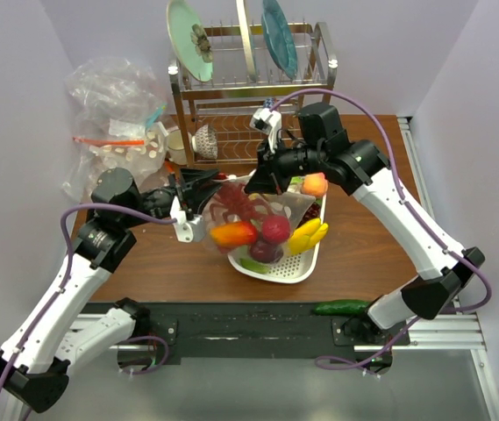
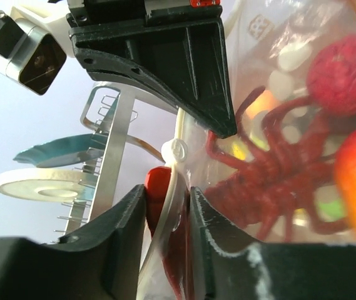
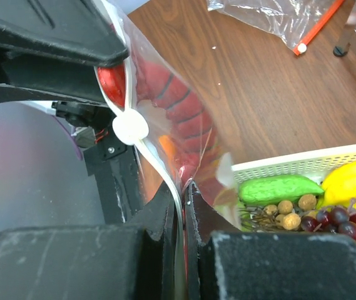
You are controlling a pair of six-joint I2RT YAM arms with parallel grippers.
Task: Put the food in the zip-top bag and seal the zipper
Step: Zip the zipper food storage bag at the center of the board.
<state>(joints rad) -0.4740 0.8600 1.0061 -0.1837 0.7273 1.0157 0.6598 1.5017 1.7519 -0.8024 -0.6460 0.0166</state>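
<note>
The zip-top bag (image 1: 262, 210) hangs in the air just above the white tray (image 1: 277, 270), stretched between the two pincers. Seen through its dotted plastic are the red lobster (image 1: 234, 203), an orange-red pepper (image 1: 231, 234) and a round red fruit (image 1: 275, 230).

The right pincer (image 3: 183, 187) is closed tight on the bag's mouth edge, above the tray's far rim. The left pincer (image 2: 168, 199) is at the tray's left side. Its jaws stand a little apart on either side of the zipper (image 2: 174, 181); whether they press on it cannot be told.

A peach (image 1: 316, 184) sits at the tray's far right corner. Yellow bananas (image 1: 309, 235) and dark grapes (image 3: 337, 217) lie inside the tray.

A green cucumber (image 1: 341, 307) lies on the near side of the tray. The dish rack (image 1: 249, 96) stands beyond the tray, and a bulky clear bag (image 1: 113, 105) lies to the tray's far left on the table (image 1: 144, 263).
</note>
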